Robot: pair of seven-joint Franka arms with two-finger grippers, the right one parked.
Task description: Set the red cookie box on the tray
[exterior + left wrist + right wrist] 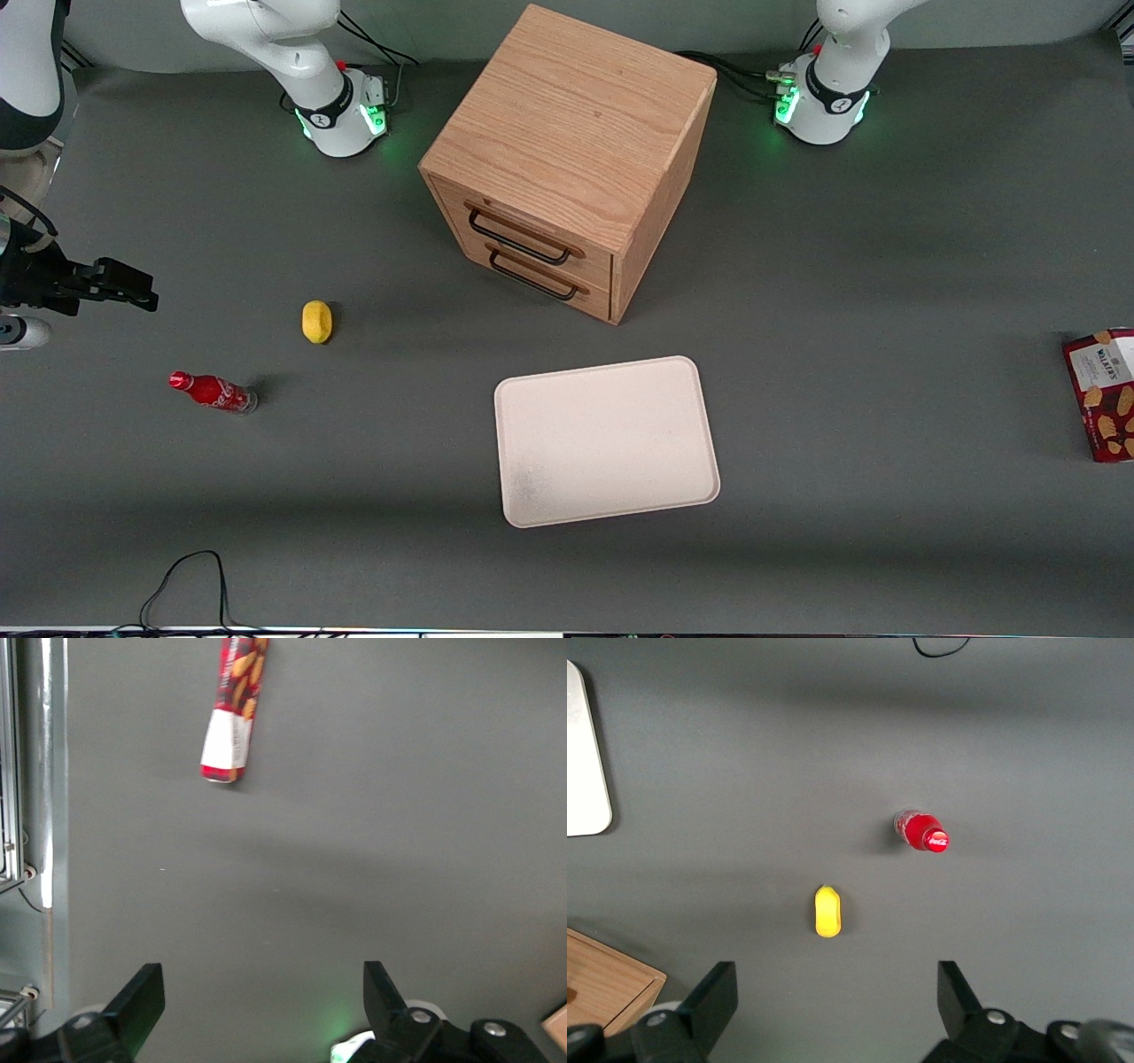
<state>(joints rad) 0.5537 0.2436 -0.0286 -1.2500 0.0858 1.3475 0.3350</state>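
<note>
One box (1106, 393), dark red with cookie pictures and a white label, stands on its long narrow side at the working arm's end of the grey tabletop (886, 310) in the front view, cut by the frame edge and well apart from the tray (606, 440). That cream tray sits bare near the middle, nearer the camera than the wooden cabinet (570, 159), whose two drawers with dark handles are shut. Toward the parked arm's end lie a yellow object (316, 321) and, nearer the camera, a small red bottle (213, 392) that appears to be on its side. The working arm's base (826, 97) glows green; its hand does not appear in this view. Seen from the left wrist, the hand (263, 999) hangs above bare tabletop with its two dark fingers (137, 1003) spread wide apart and gripping nothing, the box (234, 711) well apart from it. From the right wrist, the yellow object (827, 911) and bottle (921, 830) lie near each other, with a tray corner (585, 762) and a cabinet corner (607, 983) at the edges.
</note>
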